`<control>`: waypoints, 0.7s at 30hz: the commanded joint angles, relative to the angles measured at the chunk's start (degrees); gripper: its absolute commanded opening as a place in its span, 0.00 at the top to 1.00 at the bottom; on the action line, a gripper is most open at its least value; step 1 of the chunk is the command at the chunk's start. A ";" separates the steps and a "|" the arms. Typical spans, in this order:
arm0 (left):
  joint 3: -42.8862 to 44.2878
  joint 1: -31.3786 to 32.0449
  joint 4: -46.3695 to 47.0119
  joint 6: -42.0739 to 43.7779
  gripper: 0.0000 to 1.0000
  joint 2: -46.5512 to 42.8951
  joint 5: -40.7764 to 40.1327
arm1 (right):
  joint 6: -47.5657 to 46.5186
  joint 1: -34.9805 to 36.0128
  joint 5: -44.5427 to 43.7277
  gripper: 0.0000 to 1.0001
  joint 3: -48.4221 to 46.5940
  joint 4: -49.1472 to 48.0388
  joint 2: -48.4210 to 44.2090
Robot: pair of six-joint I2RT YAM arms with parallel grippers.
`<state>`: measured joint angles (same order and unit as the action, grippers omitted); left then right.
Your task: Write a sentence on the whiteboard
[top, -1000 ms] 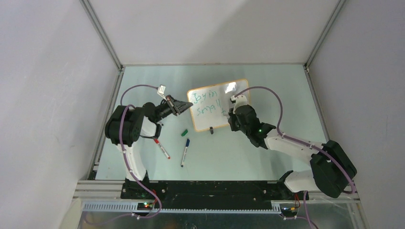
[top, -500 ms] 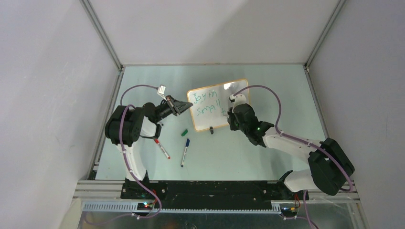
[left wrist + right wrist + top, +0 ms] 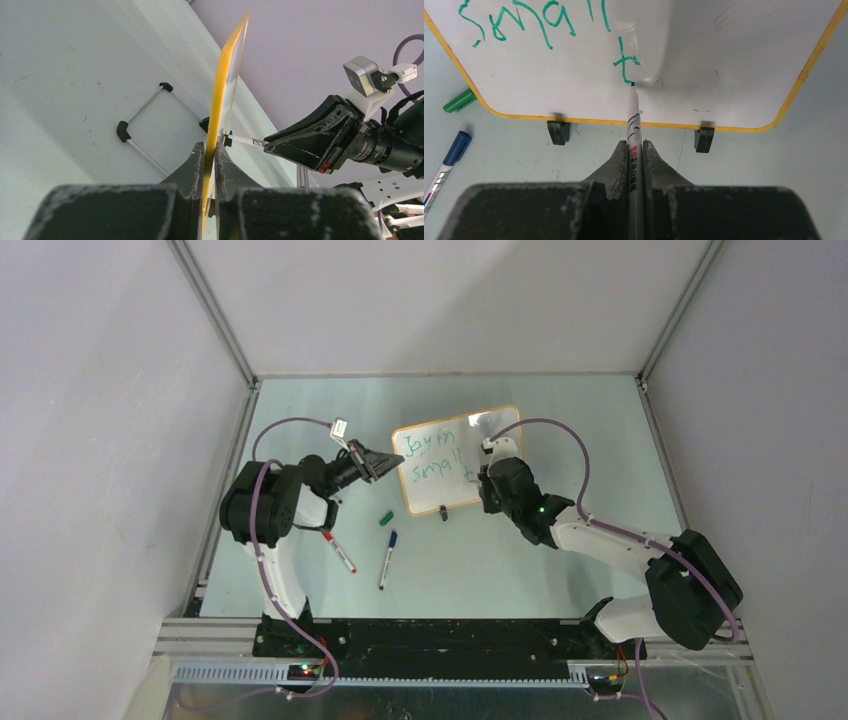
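Your small white whiteboard [image 3: 440,495] with the thin orange-tan frame stands propped on the pale green tabletop [image 3: 560,440], between the two arms. It rests on two little black clip feet [image 3: 559,132].

Your left gripper [image 3: 210,150] is pinched narrow on the board's left edge. The wrist view shows the frame edge-on, squeezed between both black fingers.

Your right gripper [image 3: 636,145] is closed on a slim white-barrelled marker [image 3: 634,120], which runs straight out from between the fingers. The marker's dark tip touches the writing surface at the foot of a green "t". That spot is low on the board, just above the bottom frame and roughly midway between the two feet.

The green handwritten sentence [image 3: 432,455] reads "Joy in" on the upper line and "Small" on the lower line. The lone "t" sits to the right of "Small", right at the marker tip.

On the table near the board's lower left corner lies a small green cap [image 3: 386,518]. A blue-capped marker [image 3: 387,558] lies nearer the arm bases, and a red-capped marker [image 3: 339,552] lies to its left.
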<state>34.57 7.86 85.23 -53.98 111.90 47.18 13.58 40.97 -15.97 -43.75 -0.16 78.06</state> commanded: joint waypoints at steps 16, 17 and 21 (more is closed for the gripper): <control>-0.51 0.69 2.75 0.19 1.00 -2.80 1.18 | 0.64 -2.59 4.63 1.00 0.33 -4.37 -8.63; -0.48 0.68 2.75 0.21 1.00 -2.75 1.17 | 0.65 -2.94 4.74 1.00 0.11 -4.26 -8.14; -0.40 0.67 2.75 0.11 1.00 -2.65 1.23 | 0.91 -3.84 4.72 1.00 -0.68 -4.15 -7.11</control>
<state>34.48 7.94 85.23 -53.98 111.63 47.20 13.93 37.98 -12.05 -42.94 -2.07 70.08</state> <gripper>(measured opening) 0.090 0.130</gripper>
